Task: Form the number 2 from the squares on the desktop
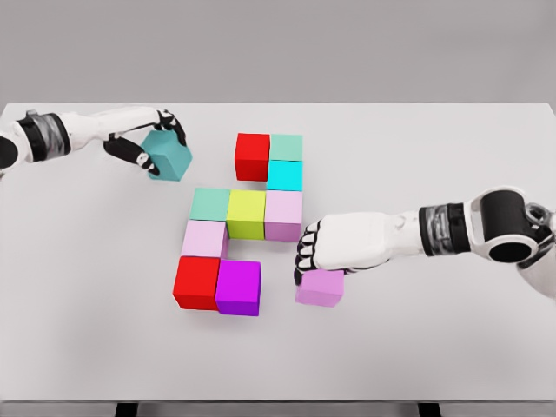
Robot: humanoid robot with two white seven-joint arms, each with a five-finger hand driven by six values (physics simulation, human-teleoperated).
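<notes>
The left hand clamps a teal cube, likely for the top row, while the right hand grips a pink cube beneath its fingers, just beside the unfinished bottom row

White surface carrying coloured cubes.
Clustered mid-surface: red cube touching a green cube, cyan cube, mint cube, yellow-green cube, lilac cube, pale pink cube, second red cube, magenta cube. A violet cube lies apart, right.
</notes>
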